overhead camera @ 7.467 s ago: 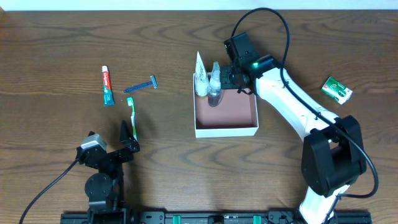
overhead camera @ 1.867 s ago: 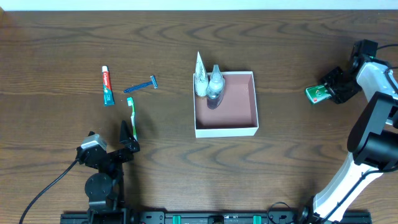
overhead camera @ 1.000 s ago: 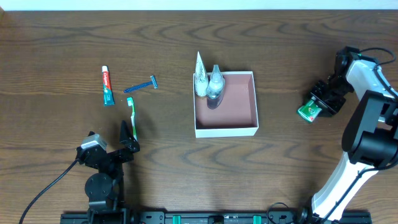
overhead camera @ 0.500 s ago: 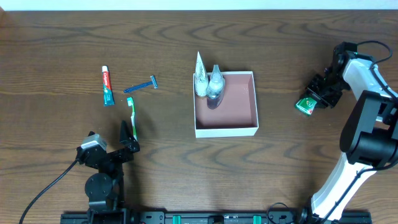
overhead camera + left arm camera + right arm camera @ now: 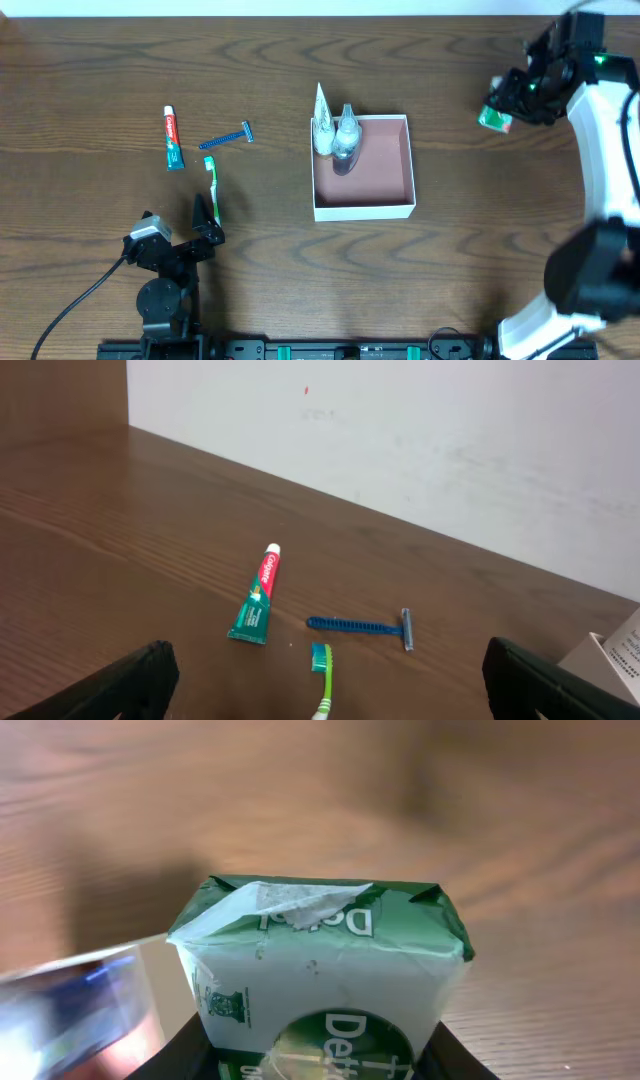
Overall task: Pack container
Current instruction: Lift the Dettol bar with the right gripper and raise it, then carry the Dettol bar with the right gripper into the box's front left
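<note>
The container (image 5: pixel 399 207) is a white-walled square box with a pinkish-brown floor at the table's middle. One clear bottle (image 5: pixel 346 133) and a white tube (image 5: pixel 322 120) stand in its far-left corner. My right gripper (image 5: pixel 503 108) is shut on a green soap bar (image 5: pixel 494 118), held in the air at the far right, right of the container. The soap (image 5: pixel 320 985) fills the right wrist view. My left gripper (image 5: pixel 207 225) is open and empty at the near left. A toothpaste tube (image 5: pixel 173 138), blue razor (image 5: pixel 226 138) and green toothbrush (image 5: pixel 213 186) lie on the table left of the container.
In the left wrist view the toothpaste (image 5: pixel 256 607), razor (image 5: pixel 360 626) and toothbrush (image 5: pixel 322 682) lie ahead of the open fingers (image 5: pixel 325 680), with a white wall (image 5: pixel 420 430) behind the table's far edge.
My right gripper has closed on the soap bar at the right edge, lifted it and carried it toward the far side of the table. The left arm has not moved.
</note>
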Tool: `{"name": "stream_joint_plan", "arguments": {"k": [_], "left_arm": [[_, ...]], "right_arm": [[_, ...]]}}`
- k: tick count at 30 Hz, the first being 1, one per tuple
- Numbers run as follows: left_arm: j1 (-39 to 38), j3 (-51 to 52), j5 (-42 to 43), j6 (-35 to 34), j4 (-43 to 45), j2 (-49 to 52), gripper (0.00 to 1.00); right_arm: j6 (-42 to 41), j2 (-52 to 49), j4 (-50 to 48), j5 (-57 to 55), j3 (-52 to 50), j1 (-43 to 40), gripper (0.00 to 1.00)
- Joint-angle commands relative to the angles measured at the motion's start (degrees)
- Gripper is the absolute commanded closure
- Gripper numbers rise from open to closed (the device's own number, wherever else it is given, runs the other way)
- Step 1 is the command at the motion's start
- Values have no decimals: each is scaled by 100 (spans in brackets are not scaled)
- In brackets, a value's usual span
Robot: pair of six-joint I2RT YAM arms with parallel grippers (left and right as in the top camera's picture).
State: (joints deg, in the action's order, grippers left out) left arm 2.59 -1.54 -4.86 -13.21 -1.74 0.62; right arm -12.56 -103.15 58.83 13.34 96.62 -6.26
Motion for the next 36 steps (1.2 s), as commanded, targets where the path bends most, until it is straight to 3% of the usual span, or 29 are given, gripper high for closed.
{"name": "stream_joint_plan", "arguments": {"k": [1, 15, 22, 27, 36], "left_arm": [[28, 131, -66, 94, -199, -28, 2], [28, 131, -66, 94, -199, -28, 2], [28, 131, -66, 94, -199, -28, 2], [28, 131, -66, 94, -199, -28, 2], [28, 131, -66, 94, -199, -26, 2]], "right_arm": [[302, 669, 76, 186, 125, 575, 75], [-278, 1010, 374, -514, -72, 2959, 74], [-603, 1008, 313, -1106, -442, 3746, 75], [-603, 997, -243, -1344, -1032, 4103, 74], [1563, 986, -1692, -1399, -2168, 4393, 74]]}}
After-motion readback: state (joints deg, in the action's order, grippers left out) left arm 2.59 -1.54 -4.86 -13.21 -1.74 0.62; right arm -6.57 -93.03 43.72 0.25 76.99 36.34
